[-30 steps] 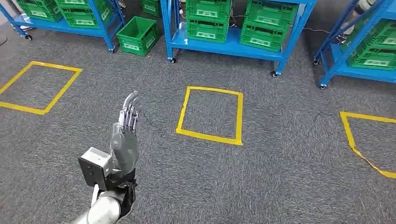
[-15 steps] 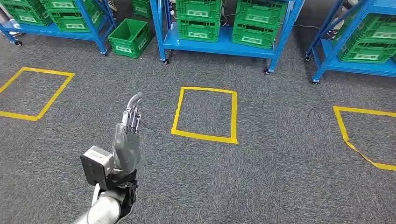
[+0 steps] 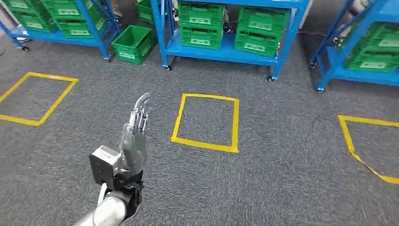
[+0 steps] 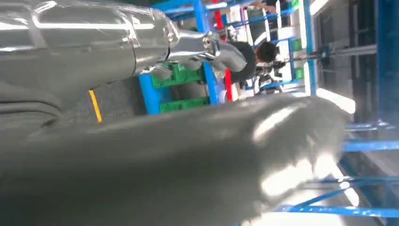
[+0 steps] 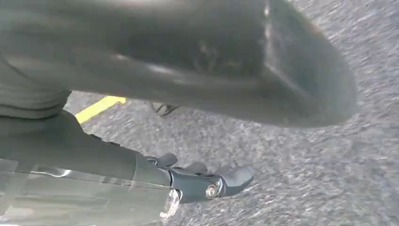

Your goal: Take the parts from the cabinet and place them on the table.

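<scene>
Reaching ahead with straight, empty fingers, the left hand (image 3: 133, 136) is well clear of the blue shelf (image 3: 226, 47), where the green bins (image 3: 261, 33) sit, while the right hand (image 5: 207, 181) hangs loose, empty.

The floor (image 3: 291, 155) is grey carpet, matt and rough, with a coarse pile. Yellow tape (image 3: 205, 143) squares lie flat on it, smooth with a faint sheen. At twelve o'clock the racks (image 3: 226, 49) look like painted blue metal, smooth and slightly glossy; the green crates (image 3: 256, 40) on them look like ribbed plastic, semi-matt. The left hand (image 3: 134, 136) has a matt grey cover and shiny metallic fingers (image 3: 140, 113); the arm (image 3: 108, 214) below is smooth silver. The right hand (image 5: 197, 181) shows dark, smooth, glossy fingers.
</scene>
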### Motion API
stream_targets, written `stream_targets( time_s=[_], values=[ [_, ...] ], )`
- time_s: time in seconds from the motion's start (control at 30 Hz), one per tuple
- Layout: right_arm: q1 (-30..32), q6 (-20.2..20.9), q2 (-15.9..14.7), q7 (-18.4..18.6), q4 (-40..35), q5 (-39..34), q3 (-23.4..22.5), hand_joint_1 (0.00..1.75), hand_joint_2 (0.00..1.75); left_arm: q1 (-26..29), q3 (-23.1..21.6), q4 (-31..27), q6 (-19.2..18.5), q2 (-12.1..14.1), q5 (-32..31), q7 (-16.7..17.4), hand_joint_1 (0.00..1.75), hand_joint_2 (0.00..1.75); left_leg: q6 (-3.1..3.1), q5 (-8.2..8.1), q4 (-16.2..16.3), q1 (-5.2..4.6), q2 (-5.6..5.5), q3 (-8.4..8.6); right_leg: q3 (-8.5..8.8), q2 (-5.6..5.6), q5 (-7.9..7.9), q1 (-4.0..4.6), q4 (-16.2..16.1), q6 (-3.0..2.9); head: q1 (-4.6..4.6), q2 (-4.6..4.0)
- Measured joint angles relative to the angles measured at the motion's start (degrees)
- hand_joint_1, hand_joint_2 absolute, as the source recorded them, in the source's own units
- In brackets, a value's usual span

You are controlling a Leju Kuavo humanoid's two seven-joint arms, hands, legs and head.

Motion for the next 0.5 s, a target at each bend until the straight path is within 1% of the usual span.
stream_targets(
  time_s=[0.03, 0.07, 0.1, 0.13, 0.17, 0.2, 0.23, 0.27, 0.3, 0.33, 0.37, 0.4, 0.43, 0.47, 0.5],
  values=[
    [0.03, -0.07, 0.09, 0.0, 0.02, 0.0, 0.0, 0.0, 0.0, 0.05, -0.09, 0.02, -0.02, -0.02, -0.02, -0.02, 0.0, 0.0, -0.6, 0.76, 0.64, 0.05, -0.15, 0.45, 0.26, -0.41, -0.45, -0.07, -0.14, -0.69, 0.02, 0.0],
    [-0.2, -0.06, 0.09, 0.0, 0.0, 0.02, 0.0, 0.0, 0.0, 0.0, -0.17, 0.02, -0.02, -0.02, -0.07, 0.0, 0.0, 0.0, -0.74, 1.13, 1.66, 0.27, -0.24, -0.12, 1.6, -0.4, -0.72, -0.1, -0.07, -1.16, -0.35, 0.0],
    [-0.2, -0.09, 0.09, 0.0, 0.0, 0.07, 0.0, 0.0, 0.0, 0.06, -0.2, 0.02, -0.02, -0.02, -0.09, -0.02, 0.0, 0.0, -0.88, 2.5, 4.67, 0.21, 1.38, -1.18, 2.6, -0.69, -1.2, 0.03, -0.54, -1.69, -0.79, 0.0],
    [-0.13, -0.09, 0.09, 0.0, 0.0, 0.07, 0.0, 0.0, 0.0, -0.12, -0.28, 0.02, -0.02, -0.02, -0.13, -0.02, 0.0, 0.0, -0.86, 3.66, 9.18, 0.01, 2.92, -3.77, 3.85, -1.06, -1.56, 0.25, -0.94, -1.97, -1.09, 0.02],
    [-0.18, -0.09, 0.09, 0.0, 0.0, 0.11, 0.0, 0.0, 0.0, -0.13, -0.28, 0.02, -0.02, -0.02, -0.13, -0.02, 0.0, 0.0, -0.8, 3.01, 13.15, -0.09, 3.12, -6.78, 4.9, -1.46, -1.67, 0.38, -1.3, -2.11, -1.16, 0.0],
    [-0.28, -0.15, 0.09, 0.02, 0.0, 0.09, 0.0, 0.0, 0.0, -0.04, -0.33, 0.07, -0.06, -0.02, -0.02, -0.17, 0.0, 0.0, -0.64, 0.65, 16.03, -0.14, 3.14, -9.53, 5.9, -1.57, -2.14, 0.53, -1.74, -2.31, -1.35, 0.0],
    [-0.41, -0.2, 0.09, 0.19, 0.0, 0.11, 0.0, 0.0, 0.0, -0.06, -0.35, 0.11, -0.2, -0.02, 0.42, -0.44, 0.0, 0.0, -0.38, -2.94, 17.41, -0.26, 3.12, -11.83, 7.16, -1.57, -2.77, 0.7, -2.37, -2.39, -1.48, 0.0],
    [-0.53, -0.28, 0.09, 0.44, 0.0, 0.18, 0.0, 0.0, 0.0, -0.15, -0.39, 0.26, -0.39, -0.04, 0.74, -0.63, 0.0, 0.0, -0.11, -6.12, 17.17, -0.43, 3.12, -13.29, 8.45, -1.51, -3.36, 0.9, -2.92, -2.45, -1.44, 0.0],
    [-0.68, -0.35, 0.09, 0.7, 0.0, 0.24, 0.0, 0.0, 0.0, -0.31, -0.44, 0.39, -0.61, -0.04, 0.96, -0.66, 0.0, 0.0, 0.31, -7.53, 15.92, -0.63, 3.1, -14.21, 9.8, -1.44, -4.08, 1.07, -3.4, -2.51, -1.53, 0.0],
    [-0.84, -0.39, 0.09, 0.85, 0.0, 0.24, 0.0, 0.0, 0.0, -0.46, -0.44, 0.59, -0.7, -0.04, 1.11, -0.66, 0.0, 0.0, 0.72, -6.82, 13.5, -0.85, 3.08, -14.42, 11.14, -1.31, -4.79, 1.26, -3.74, -2.49, -1.62, 0.0],
    [-1.01, -0.44, 0.09, 1.12, 0.0, 0.24, 0.0, 0.0, 0.0, -0.67, -0.46, 0.74, -0.74, -0.04, 1.27, -0.63, 0.0, 0.0, 1.33, -3.4, 10.03, -1.18, 3.03, -14.33, 12.41, -1.27, -5.65, 1.47, -3.98, -2.48, -1.68, 0.0],
    [-1.13, -0.44, 0.09, 1.22, 0.0, 0.24, 0.0, 0.0, 0.0, -0.95, -0.46, 0.9, -0.87, -0.04, 1.55, -0.61, 0.0, 0.0, 2.13, 2.91, 6.22, -1.47, 3.01, -14.27, 13.16, -1.27, -6.57, 1.59, -4.07, -2.37, -1.77, 0.0],
    [-1.21, -0.44, 0.33, 1.38, 0.0, 0.24, 0.02, 0.0, 0.0, -0.97, -0.46, 1.14, -1.09, -0.04, 1.75, -0.59, 0.0, 0.0, 3.08, 11.95, 4.27, -2.0, 2.98, -14.45, 14.15, -1.2, -7.68, 1.76, -3.66, -2.15, -1.31, 0.0],
    [-1.59, -0.39, 0.24, 1.57, -0.02, 0.33, 0.0, 0.0, 0.0, -1.3, -0.52, 1.35, -1.27, -0.04, 2.12, -0.4, 0.0, 0.0, 2.64, 11.04, 4.6, -2.17, 3.32, -14.12, 14.03, -0.77, -8.55, 1.85, -3.69, -1.65, -1.46, 0.0],
    [-1.88, -0.44, 0.09, 1.9, 0.0, 0.5, 0.04, 0.0, 0.0, -1.41, -0.48, 1.42, -1.44, -0.09, 2.23, -0.31, 0.0, 0.0, 2.65, 11.12, 4.83, -2.34, 3.09, -14.18, 14.24, -0.86, -8.96, 1.6, -3.9, -1.26, -1.49, 0.0]
  ],
)
